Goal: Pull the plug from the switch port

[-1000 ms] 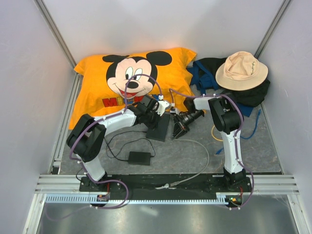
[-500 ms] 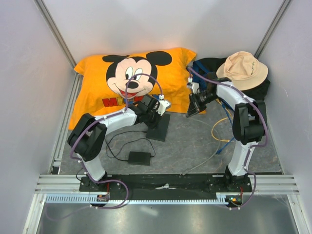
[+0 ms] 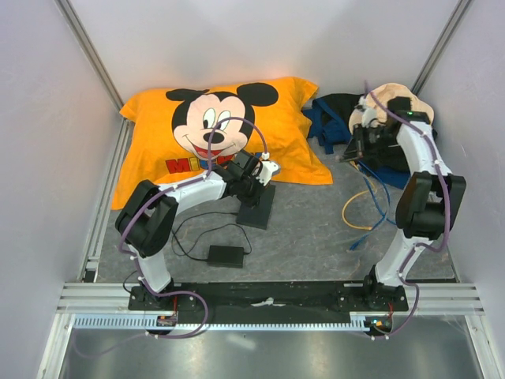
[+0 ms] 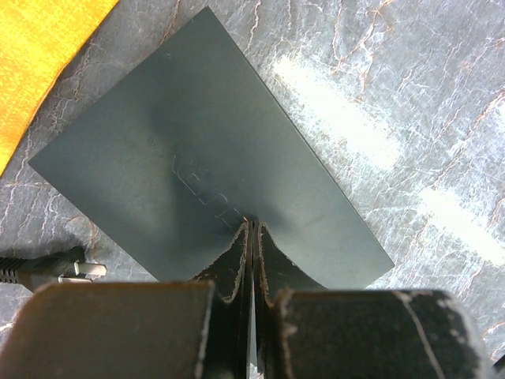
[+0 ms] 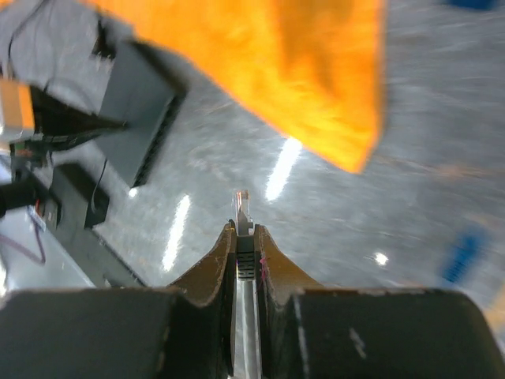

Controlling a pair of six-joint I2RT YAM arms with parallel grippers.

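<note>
The switch (image 3: 259,207), a flat matte black box, lies on the grey floor just in front of the pillow. My left gripper (image 3: 252,184) is shut, with its fingertips resting on the switch's top face (image 4: 197,166); in the left wrist view the gripper (image 4: 252,226) shows no gap. My right gripper (image 3: 357,145) is raised at the far right, well away from the switch. It (image 5: 245,230) is shut on the clear plug (image 5: 243,207), whose tip sticks out past the fingertips. The right wrist view shows the switch (image 5: 134,95) at a distance, its socket row facing the camera.
An orange Mickey pillow (image 3: 213,126) lies at the back. A beige hat (image 3: 387,99) sits on dark and blue cloth (image 3: 330,118) at the back right. Yellow (image 3: 353,209) and blue (image 3: 381,197) cables lie at the right. A black power brick (image 3: 226,255) with a thin cord lies in front.
My right arm has swung from the switch's socket edge out to the far right and up, carrying the plug with it. The left gripper has stayed on the switch.
</note>
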